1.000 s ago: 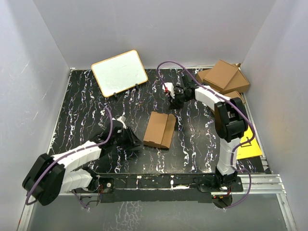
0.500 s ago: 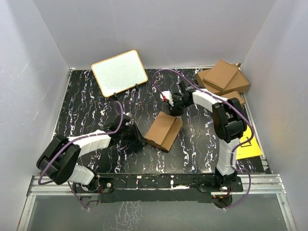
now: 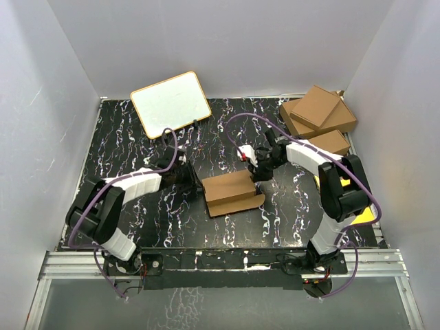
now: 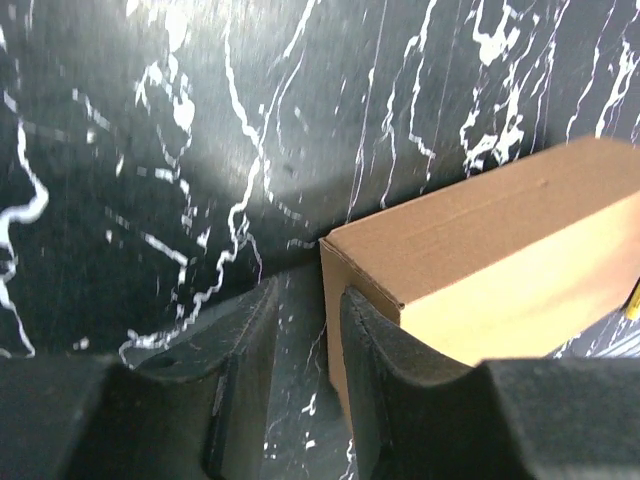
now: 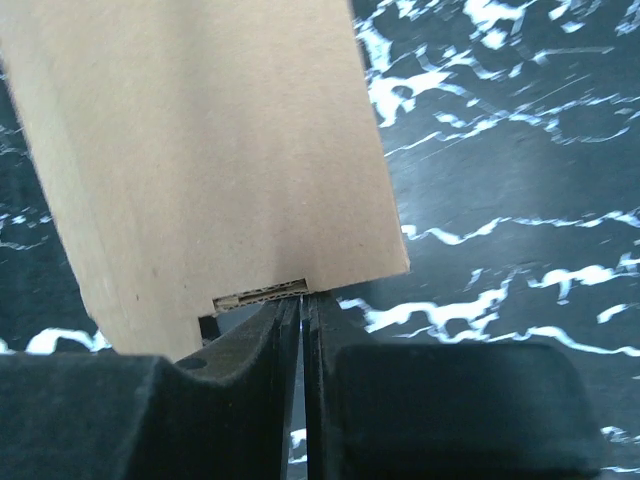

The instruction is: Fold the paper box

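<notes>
On the left gripper [image 4: 305,300] we see the two fingers [image 4: 385,390] standing a narrow slot apart, with bare tabletop and a strip of the box's end wall showing between them. The finger nearer the paper box [image 3: 232,192] lies against its end wall, so we read this hand as a backstop bracing that end, not a grasp. At the box's opposite end the right gripper [image 5: 302,308] has its fingers [image 5: 255,345] pressed together to a hairline, tips right at the cardboard's lower edge, where a strip of corrugation shows. We cannot tell whether a thin flap is nipped in that slit or the tips merely push on it. Closed fingers make a firm, narrow prod, which would suit pressing a flap home against the left hand's resistance. The box lies as a low brown block between the two grippers on the black marbled table [image 3: 124,137]. Beyond the box to the far left leans a whiteboard [image 3: 170,103]. To its far right sit larger brown cartons [image 3: 316,113], and to its near right a yellow sheet [image 3: 364,214], all well apart from it.
</notes>
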Robot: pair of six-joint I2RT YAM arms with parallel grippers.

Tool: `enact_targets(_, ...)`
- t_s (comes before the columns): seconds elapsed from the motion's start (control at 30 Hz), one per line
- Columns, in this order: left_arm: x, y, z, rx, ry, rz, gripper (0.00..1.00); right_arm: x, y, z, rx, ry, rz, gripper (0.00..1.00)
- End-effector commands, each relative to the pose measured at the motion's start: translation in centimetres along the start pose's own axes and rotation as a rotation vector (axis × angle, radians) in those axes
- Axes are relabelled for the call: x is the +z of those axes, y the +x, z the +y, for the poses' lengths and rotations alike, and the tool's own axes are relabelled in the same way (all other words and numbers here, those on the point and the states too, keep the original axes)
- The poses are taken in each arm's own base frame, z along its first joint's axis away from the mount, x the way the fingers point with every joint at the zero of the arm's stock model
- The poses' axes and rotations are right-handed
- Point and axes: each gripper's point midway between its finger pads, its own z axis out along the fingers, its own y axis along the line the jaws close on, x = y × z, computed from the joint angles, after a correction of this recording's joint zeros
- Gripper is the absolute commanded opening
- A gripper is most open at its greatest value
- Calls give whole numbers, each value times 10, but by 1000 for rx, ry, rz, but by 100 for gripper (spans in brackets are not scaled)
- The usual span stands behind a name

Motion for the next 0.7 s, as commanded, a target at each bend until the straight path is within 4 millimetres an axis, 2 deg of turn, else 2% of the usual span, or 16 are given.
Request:
enact_targets(0.0, 3, -26, -36, 81, 111, -21, 31, -7, -25, 25, -47, -39, -99, 13)
enact_targets(0.33, 25, -52, -51, 167, 129, 14, 33, -3, -21, 65, -31, -99, -114, 13)
enact_targets(0.53, 42, -70, -69, 223, 169, 54, 34, -1, -25, 80, -35, -130, -138, 13)
enact_targets(0.67, 50, -84, -70, 250, 145, 63, 35, -3, -24, 86, -32, -139, -137, 16)
